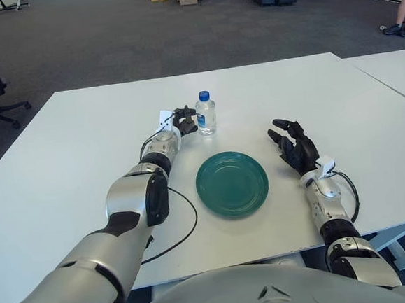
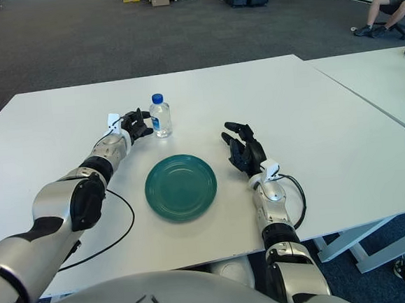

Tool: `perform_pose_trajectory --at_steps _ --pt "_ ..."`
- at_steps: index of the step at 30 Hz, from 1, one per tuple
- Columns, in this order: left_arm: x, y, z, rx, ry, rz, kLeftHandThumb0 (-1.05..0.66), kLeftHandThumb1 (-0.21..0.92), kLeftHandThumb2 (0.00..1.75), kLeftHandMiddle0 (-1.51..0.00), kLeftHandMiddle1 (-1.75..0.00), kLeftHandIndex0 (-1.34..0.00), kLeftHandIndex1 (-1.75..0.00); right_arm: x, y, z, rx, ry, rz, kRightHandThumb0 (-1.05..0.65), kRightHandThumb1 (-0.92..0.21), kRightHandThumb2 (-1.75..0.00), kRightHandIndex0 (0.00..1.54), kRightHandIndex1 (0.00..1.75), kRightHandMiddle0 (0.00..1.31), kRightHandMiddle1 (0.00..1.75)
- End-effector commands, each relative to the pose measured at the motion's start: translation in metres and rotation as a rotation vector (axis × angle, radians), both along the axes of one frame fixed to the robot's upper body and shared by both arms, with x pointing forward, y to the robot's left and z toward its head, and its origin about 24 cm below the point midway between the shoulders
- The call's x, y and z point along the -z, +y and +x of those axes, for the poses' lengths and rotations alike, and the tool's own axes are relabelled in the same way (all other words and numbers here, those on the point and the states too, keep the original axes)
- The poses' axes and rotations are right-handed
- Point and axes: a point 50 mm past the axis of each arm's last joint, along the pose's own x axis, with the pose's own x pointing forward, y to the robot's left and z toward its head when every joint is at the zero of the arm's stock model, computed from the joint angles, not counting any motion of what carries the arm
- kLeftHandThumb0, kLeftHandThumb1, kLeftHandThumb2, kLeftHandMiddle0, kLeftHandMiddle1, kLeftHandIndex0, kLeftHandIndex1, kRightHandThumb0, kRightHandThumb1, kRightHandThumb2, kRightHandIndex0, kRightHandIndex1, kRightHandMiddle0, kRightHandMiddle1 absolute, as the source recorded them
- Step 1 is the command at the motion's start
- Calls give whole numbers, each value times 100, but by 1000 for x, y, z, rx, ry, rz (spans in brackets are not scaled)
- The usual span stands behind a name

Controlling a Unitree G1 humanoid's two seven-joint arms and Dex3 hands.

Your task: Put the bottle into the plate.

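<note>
Nearest the camera, the robot's own grey torso and silver upper arms fill the lower edge. The left hand (image 1: 184,120) is extended just beside the small clear plastic water bottle with a blue cap (image 1: 206,114), its dark fingers (image 2: 142,116) reaching toward the bottle's left side; whether they are pressed against it cannot be told, and no grasp is seen closed around it. The right hand (image 1: 293,148) is shown to the right of the round dark-green plate (image 1: 232,183), its fingers spread and nothing held. The bottle stands upright on the table just beyond the plate, apart from its rim.

A light, narrow bottle is judged easy to tip: a sideways nudge from the fingers before closure could knock it over or roll it away. A loose grip could let it slip during the carry.

A white table (image 1: 69,148) bears everything; a black cable (image 1: 184,226) lies by the left arm. Grey carpet, boxes and an office chair are seen beyond.
</note>
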Motion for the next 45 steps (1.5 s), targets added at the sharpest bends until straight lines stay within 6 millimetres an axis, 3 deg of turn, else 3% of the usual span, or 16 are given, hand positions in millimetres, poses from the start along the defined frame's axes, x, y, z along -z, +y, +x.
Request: perform_pose_trajectory --at_steps 1,19,29,36,39,41,43,45 --pt "-13 -9 7 44 -35 16 -88 92 85 -49 -103 -50 -127 26 4 -22 13 128 34 -53 -92 -71 38 0 0 88" --pt "-11 -29 3 121 -38 -37 -87 92 87 -52 -102 -48 -128 28 5 -24 43 121 55 -51 -92 -70 41 1 1 90" --pt "-12 -26 3 136 -52 -9 -85 92 84 -52 -103 -49 -128 29 7 -23 45 131 61 -51 -92 -67 42 1 2 91" --pt "-12 -21 5 139 -64 39 -86 92 82 -46 -102 -41 -127 29 8 -23 49 132 67 -50 -92 -69 41 1 1 91" --pt "-12 -20 5 137 -73 73 -88 92 81 -40 -96 -26 -120 29 9 -24 50 135 59 -50 -92 -69 41 1 0 91" --pt "-12 -19 5 137 -80 107 -90 92 78 -34 -82 -12 -111 29 9 -24 49 138 53 -50 -92 -70 41 0 0 91" --pt "-12 -18 5 139 -83 142 -93 92 71 -19 -62 -6 -83 30 9 -24 47 141 53 -50 -92 -71 40 0 0 90" --pt "-11 -16 5 142 -84 178 -97 92 62 -8 -30 -2 -54 30 10 -24 46 144 54 -50 -92 -71 39 0 0 89"
